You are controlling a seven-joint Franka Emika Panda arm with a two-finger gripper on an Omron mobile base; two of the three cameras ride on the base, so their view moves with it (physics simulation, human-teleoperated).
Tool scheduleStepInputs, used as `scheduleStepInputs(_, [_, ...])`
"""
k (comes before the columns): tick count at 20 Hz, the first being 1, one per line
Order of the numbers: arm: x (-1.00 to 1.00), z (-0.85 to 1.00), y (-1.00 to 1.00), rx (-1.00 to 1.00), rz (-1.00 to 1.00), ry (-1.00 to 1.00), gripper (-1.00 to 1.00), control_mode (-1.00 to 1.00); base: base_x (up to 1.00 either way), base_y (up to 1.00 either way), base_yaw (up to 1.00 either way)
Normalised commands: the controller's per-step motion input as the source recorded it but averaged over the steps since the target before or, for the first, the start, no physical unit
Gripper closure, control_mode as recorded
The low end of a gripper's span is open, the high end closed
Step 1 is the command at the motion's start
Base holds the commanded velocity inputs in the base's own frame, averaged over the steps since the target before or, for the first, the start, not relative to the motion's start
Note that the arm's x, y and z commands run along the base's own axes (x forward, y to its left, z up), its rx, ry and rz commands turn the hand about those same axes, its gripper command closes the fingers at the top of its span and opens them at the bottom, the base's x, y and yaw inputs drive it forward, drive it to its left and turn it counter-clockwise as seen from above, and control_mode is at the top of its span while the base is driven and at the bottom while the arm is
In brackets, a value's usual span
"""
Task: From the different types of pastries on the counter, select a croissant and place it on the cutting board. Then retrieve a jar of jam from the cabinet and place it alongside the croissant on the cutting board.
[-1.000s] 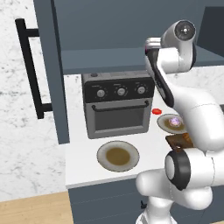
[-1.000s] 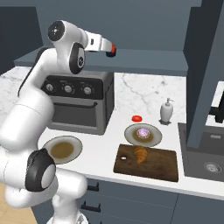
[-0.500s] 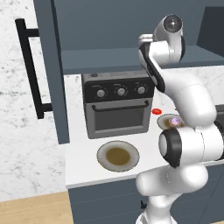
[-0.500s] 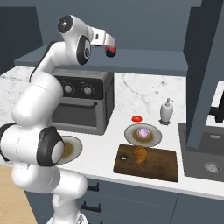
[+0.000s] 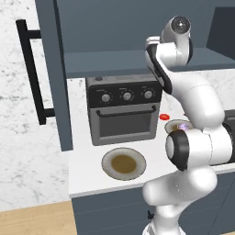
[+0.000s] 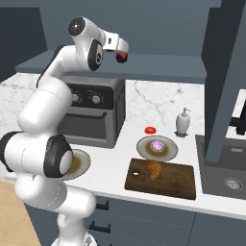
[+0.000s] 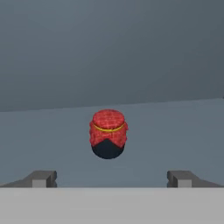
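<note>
The jar of jam (image 7: 108,133), red with a dark base, stands on the cabinet shelf (image 6: 158,67). My gripper (image 7: 111,177) is open, its fingertips (image 7: 43,178) spread wide on either side and still short of the jar. From the right base view the gripper (image 6: 123,51) hovers at the shelf's edge, right at the jar (image 6: 121,58). The golden-brown croissant (image 6: 154,169) lies on the dark cutting board (image 6: 180,183) on the white counter (image 6: 115,158). Behind the board, the purple-pink pastry (image 6: 156,145) sits on its plate.
The grey toaster oven (image 6: 93,115) stands under the shelf, with an empty plate (image 5: 124,164) in front of it. A flat red disc (image 6: 151,129) and a soap bottle (image 6: 182,121) are by the wall. The open cabinet door (image 5: 50,73) with its black handle hangs left; the sink (image 6: 230,180) is right.
The arm's upper joints have risen and swung toward the cabinet. The hand has edged slightly closer to the jar on the shelf. Nothing on the counter moved.
</note>
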Motion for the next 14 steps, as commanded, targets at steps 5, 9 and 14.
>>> scheduleStepInputs(5, [0.18, -0.24, -0.02, 0.00, 0.03, 0.00, -1.00, -1.00, 0.00, 0.00, 0.00])
scheduleStepInputs(9, [0.13, 0.00, -0.04, 0.00, 0.00, 0.00, -1.00, -1.00, 0.00, 0.00, 0.00])
scheduleStepInputs(14, [0.62, -0.02, -0.22, 0.01, 0.04, 0.00, -1.00, -1.00, 0.00, 0.00, 0.00])
